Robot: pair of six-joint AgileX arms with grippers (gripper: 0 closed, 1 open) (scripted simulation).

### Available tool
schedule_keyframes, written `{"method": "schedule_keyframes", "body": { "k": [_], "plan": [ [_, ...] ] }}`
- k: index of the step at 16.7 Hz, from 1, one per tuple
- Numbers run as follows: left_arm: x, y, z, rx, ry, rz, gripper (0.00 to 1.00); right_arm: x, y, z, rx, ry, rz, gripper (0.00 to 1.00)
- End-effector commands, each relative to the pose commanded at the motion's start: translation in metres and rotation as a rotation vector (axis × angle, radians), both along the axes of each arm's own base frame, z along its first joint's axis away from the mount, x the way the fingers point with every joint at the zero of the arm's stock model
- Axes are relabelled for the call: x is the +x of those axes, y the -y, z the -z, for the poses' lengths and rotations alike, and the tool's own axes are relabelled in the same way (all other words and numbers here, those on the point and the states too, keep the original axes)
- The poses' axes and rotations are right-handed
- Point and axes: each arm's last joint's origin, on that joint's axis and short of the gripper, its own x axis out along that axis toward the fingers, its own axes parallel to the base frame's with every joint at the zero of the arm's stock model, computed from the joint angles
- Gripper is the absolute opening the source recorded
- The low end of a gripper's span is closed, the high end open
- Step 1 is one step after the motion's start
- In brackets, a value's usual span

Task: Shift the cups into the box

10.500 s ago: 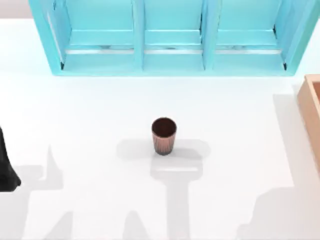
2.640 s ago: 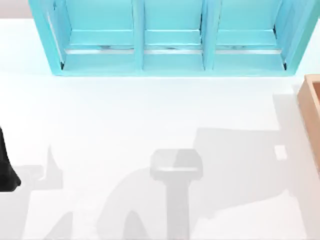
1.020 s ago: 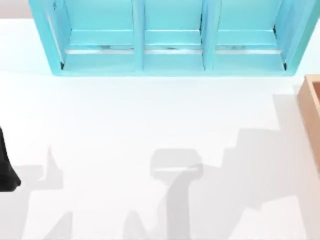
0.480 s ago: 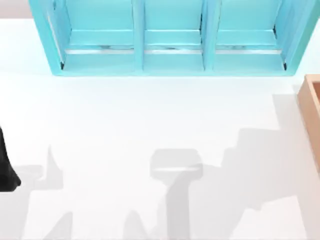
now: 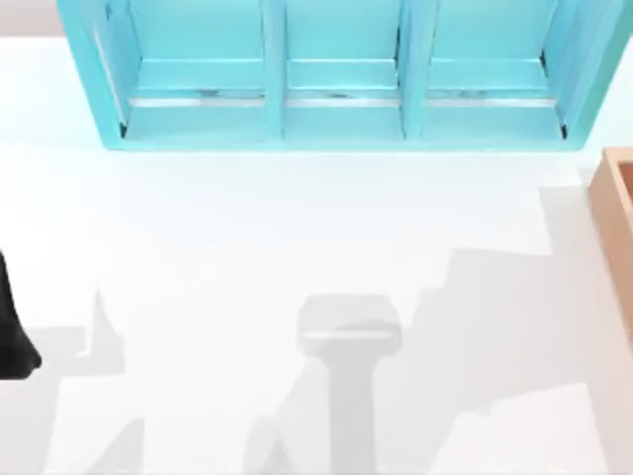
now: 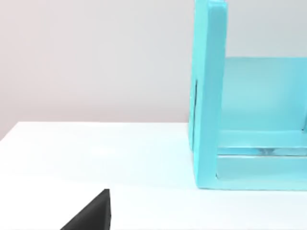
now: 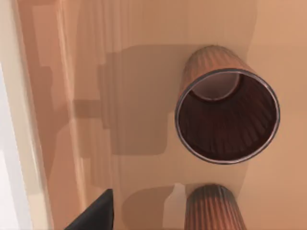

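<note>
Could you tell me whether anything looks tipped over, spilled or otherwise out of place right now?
Nothing stands out. Both cups stand upright, apart, on the floor of the box, with no spill or damage. The turquoise shelf unit sits square at the table's far edge.

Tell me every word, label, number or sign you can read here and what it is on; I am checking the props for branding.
None: no readable text anywhere.
The two cups show ribbed copper sides, no lettering.
The box walls and floor are bare.
The turquoise shelf unit and white table carry no marks.
</note>
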Motion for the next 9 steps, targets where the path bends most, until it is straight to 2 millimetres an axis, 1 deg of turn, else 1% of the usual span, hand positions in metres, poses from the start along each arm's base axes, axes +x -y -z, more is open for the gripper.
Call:
{"method": "schedule_keyframes", "body": {
  "k": [3,6,7,9],
  "plan": [
    [0.000,0.000,0.000,0.000,0.000,0.000,1.00,0.002,0.000,-0.032,-0.003,0.003,-0.006,1.00],
    [0.000,0.000,0.000,0.000,0.000,0.000,1.00,-0.002,-0.003,-0.065,-0.005,0.013,-0.010,1.00],
    [0.000,0.000,0.000,0.000,0.000,0.000,1.00,-0.003,-0.003,-0.071,-0.005,0.014,-0.012,1.00],
    [0.000,0.000,0.000,0.000,0.000,0.000,1.00,-0.004,-0.004,-0.076,-0.005,0.014,-0.014,1.00]
  ]
}}
